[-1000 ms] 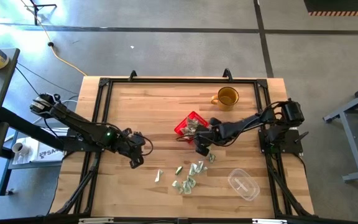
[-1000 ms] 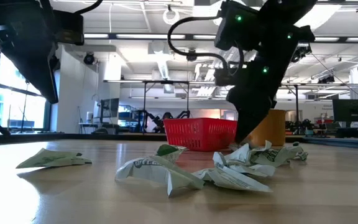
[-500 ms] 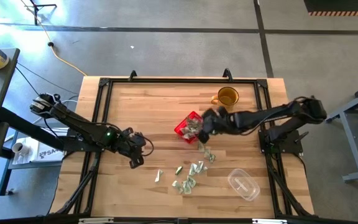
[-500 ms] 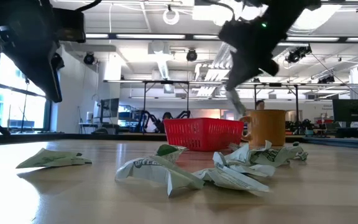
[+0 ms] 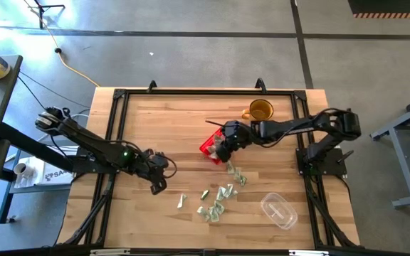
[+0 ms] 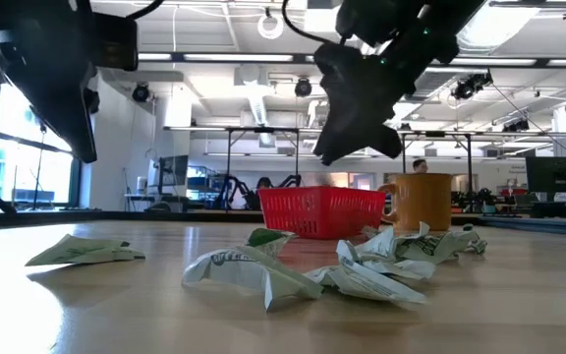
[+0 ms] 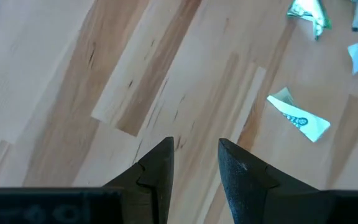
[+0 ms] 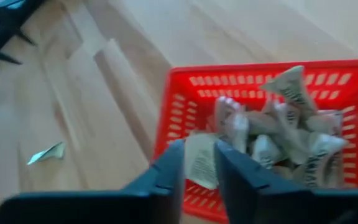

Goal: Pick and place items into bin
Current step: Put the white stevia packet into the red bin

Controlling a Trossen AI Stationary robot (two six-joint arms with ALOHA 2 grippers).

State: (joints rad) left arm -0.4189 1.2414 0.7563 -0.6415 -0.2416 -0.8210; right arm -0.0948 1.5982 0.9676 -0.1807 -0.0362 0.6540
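Over the red bin (image 5: 214, 142) at mid-surface: right tool (image 5: 223, 151), arm reaching in from the right side. Right wrist view shows its fingers (image 8: 169, 171) opening around one wrapped item (image 8: 199, 160), pale with green print, hanging just above the bin's near wall (image 8: 185, 134). Low view puts the right tool (image 6: 347, 147) clear above the bin rim (image 6: 319, 194), not touching it.

Bin contents: several wrapped items (image 8: 278, 134) piled inside, filling most of the floor that is visible.

Left tool (image 5: 155, 183) sits low over bare wood on the left half of the surface (image 5: 169, 128), well apart from the bin. Left wrist view: fingers (image 7: 157, 171) parted with a narrow gap, nothing between them, only wood below.

Loose items remaining on the surface: a cluster (image 5: 218, 200) toward the front, between the bin and the clear plastic container (image 5: 279, 211); one single piece (image 5: 181, 202) off to the left of that cluster; a couple more (image 5: 236, 175) just in front of the bin. Left wrist view catches one of them (image 7: 298, 116) ahead of the left tool.

Amber mug (image 5: 260, 111) stands behind and right of the bin, near the back edge. Clear container lies at the front right, apart from the items.
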